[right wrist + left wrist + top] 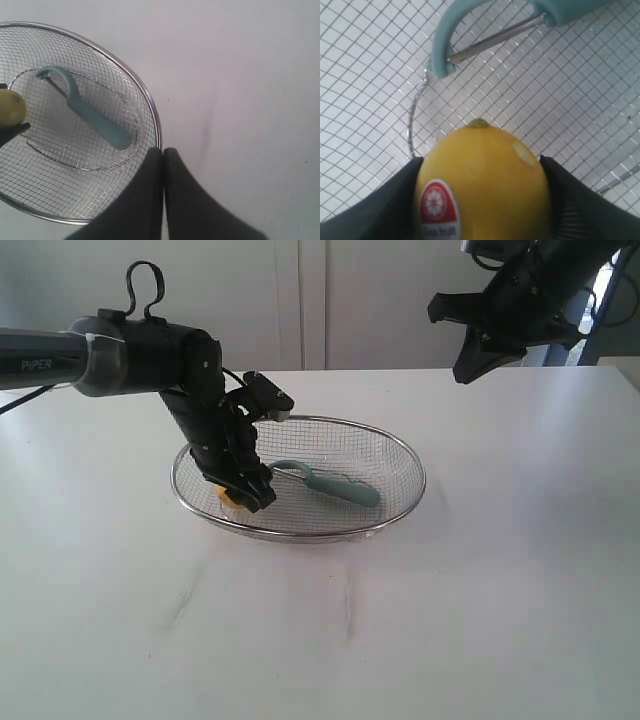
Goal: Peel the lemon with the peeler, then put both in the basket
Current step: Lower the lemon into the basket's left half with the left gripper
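The white counter (pixel 480 620) spreads wide on every side of the basket, and its far edge meets a pale wall (pixel 400 300). The broadest open stretch lies on the near side and to the right.

The wire-mesh basket (pixel 375 455) sits a little left of the middle of the counter. Its thick metal rim stands above the counter all the way round.

The left arm slants down over the basket's left rim and its pincer (pixel 245 498) is low inside, close to the left wall. That arm and the rim crowd that side. The right pincer (pixel 163 150) hangs high over the far right of the counter, well apart from the basket. Its two fingers are pressed together with nothing between them.

In the basket the teal-handled peeler (pixel 340 487) lies flat on the mesh floor, looped blade head toward the left pincer and handle pointing right.

The lemon (pixel 482 175) is clamped between the left pincer's two dark fingers, inside the basket. It is just beside the peeler's head but apart from it. I cannot tell whether it touches the mesh. A red-and-white sticker (pixel 438 207) sits on its skin.
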`<state>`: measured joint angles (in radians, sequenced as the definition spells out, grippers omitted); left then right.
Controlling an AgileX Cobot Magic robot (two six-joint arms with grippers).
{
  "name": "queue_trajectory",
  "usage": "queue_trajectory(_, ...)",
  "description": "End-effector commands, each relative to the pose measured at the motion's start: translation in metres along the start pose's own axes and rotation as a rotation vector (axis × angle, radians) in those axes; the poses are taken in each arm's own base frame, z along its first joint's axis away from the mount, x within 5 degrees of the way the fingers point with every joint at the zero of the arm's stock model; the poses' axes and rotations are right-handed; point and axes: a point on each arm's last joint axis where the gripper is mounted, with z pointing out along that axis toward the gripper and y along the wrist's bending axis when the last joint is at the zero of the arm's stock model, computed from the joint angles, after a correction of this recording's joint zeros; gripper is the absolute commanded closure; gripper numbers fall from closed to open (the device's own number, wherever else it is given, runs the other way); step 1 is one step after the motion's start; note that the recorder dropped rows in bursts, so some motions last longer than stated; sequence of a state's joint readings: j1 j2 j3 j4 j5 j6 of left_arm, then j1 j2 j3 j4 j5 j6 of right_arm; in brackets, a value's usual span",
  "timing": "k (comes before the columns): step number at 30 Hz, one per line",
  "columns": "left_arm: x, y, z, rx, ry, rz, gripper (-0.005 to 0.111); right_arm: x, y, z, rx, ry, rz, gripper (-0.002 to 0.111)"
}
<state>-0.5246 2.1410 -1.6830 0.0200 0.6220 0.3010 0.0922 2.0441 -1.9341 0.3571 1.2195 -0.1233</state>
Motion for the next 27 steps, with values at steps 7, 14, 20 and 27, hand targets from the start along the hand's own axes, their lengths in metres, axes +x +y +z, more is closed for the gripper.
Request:
queue_trajectory(7,-0.0014,-0.0030,-0.0033,0.007,0.008,0.000,0.052,-0.0011,0.0001,-0.0077,0.004,-0.018,-0.006,0.108)
queue_trajectory(14,-0.0018,-0.0029,-0.0033,0.006,0.004,0.000,0.037,-0.0011,0.0001,-0.0077,0.004,-0.018,-0.006,0.108)
queue_trajectory(20,-0.0018,-0.0029,-0.0033,0.006,0.004,0.000,0.029,-0.0011,0.0001,-0.0077,0.004,-0.018,-0.006,0.108)
queue_trajectory(27,-0.0018,-0.0029,-0.0033,0.006,0.004,0.000,0.029,-0.0011,0.0001,-0.0077,0.004,-0.018,-0.006,0.108)
